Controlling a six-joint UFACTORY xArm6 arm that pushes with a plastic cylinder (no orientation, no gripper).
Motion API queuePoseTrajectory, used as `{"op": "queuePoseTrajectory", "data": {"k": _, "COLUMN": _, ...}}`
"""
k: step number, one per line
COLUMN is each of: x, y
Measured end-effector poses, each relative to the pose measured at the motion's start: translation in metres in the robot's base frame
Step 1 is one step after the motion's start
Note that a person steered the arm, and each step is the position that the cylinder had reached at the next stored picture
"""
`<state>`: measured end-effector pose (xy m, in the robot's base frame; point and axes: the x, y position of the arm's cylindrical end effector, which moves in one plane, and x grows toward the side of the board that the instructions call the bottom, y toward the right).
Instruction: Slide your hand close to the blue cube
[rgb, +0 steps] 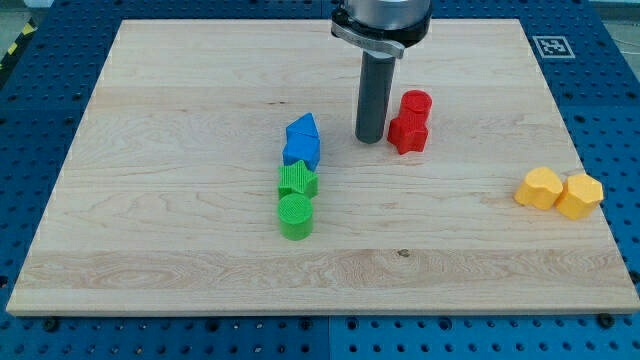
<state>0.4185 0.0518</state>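
Nearest the view's bottom sits the green cylinder (295, 216), with a green star-like block (297, 180) touching it at its 12 o'clock. Directly above that, again at 12 o'clock, come two blue blocks packed together: the blue cube (302, 152) touching the green star-like block, and a second blue block (301, 129) of less certain shape leaning against the cube's top. Together the four form a short column near the middle of the wooden surface (180, 250).

My tip (371, 139) rests on the surface at about 3 o'clock from the blue cube, near it but apart, with bare wood between. The rod carries no gripper, so nothing opens, closes or is held. Just beside my tip, at its 3 o'clock, stand two red blocks, a red cylinder (416, 104) above a red star-like block (408, 133); whether the rod touches them cannot be told.

Well apart, at 3 o'clock near the surface's right edge, two yellow blocks (560, 191) lie side by side, touching.
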Motion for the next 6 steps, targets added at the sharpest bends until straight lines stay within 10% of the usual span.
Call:
{"op": "queuePoseTrajectory", "data": {"k": 3, "x": -0.062, "y": -0.123}}
{"op": "queuePoseTrajectory", "data": {"k": 6, "x": 0.03, "y": -0.169}}
